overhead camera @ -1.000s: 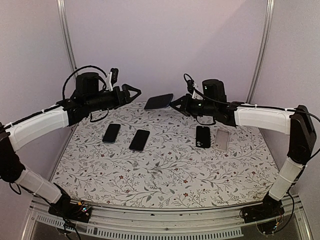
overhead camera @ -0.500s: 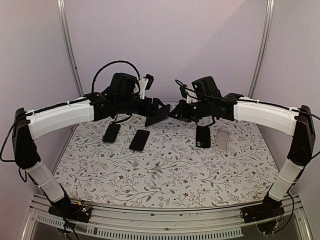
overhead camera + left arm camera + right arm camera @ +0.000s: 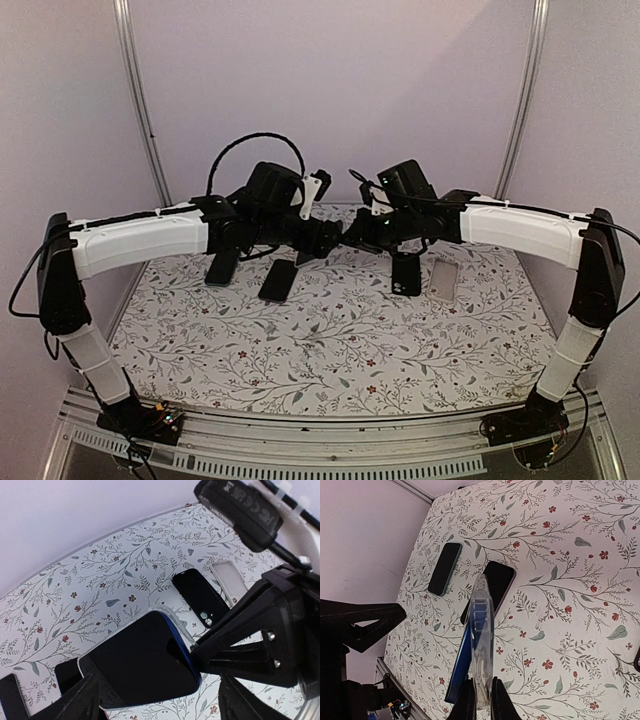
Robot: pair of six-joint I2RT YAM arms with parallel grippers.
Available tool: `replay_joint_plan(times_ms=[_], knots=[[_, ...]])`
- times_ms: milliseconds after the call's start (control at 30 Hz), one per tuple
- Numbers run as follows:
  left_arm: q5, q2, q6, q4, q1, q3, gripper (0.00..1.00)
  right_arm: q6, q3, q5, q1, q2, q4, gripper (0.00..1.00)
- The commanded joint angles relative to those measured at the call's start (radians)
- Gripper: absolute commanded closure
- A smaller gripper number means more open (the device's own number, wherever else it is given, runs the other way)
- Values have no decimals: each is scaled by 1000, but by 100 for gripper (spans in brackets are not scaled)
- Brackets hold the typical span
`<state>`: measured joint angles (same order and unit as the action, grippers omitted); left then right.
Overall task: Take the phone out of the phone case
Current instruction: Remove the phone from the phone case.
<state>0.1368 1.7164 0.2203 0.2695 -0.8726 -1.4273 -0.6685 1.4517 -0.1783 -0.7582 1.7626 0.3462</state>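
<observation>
Meeting in mid-air over the 12 o'clock part of the table [image 3: 330, 350], the two arms hide nearly all of the phone in the overhead view; only the wrist cameras show it. The right wrist view looks along the phone case [image 3: 482, 645] edge-on: the right gripper [image 3: 481, 700] pinches its near end, and its long axis runs from 6 to 12 o'clock, away from the fingers. Beside it, a blue edge slants off toward 7 o'clock, parting from the clear rim near the fingers. The left wrist view shows instead the dark screen of the phone [image 3: 140, 662] facing that camera, with the right gripper at its 3 o'clock side. The left gripper [image 3: 162, 699] is spread wide, with the phone still ahead of its fingertips; there is no contact yet. On the table behind lie a black phone [image 3: 200, 597] and a spare case [image 3: 230, 580].
</observation>
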Motion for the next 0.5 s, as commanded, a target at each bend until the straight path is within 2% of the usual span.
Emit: replay_joint_plan(times_ms=[0,467], knots=[[33,33,-27,20,-20,-38,18,-23,19,4,-3,-12,-54,100],[101,85,-41,38,-41,-49,23,-50,-1,-21,-3,-17,-83,100]])
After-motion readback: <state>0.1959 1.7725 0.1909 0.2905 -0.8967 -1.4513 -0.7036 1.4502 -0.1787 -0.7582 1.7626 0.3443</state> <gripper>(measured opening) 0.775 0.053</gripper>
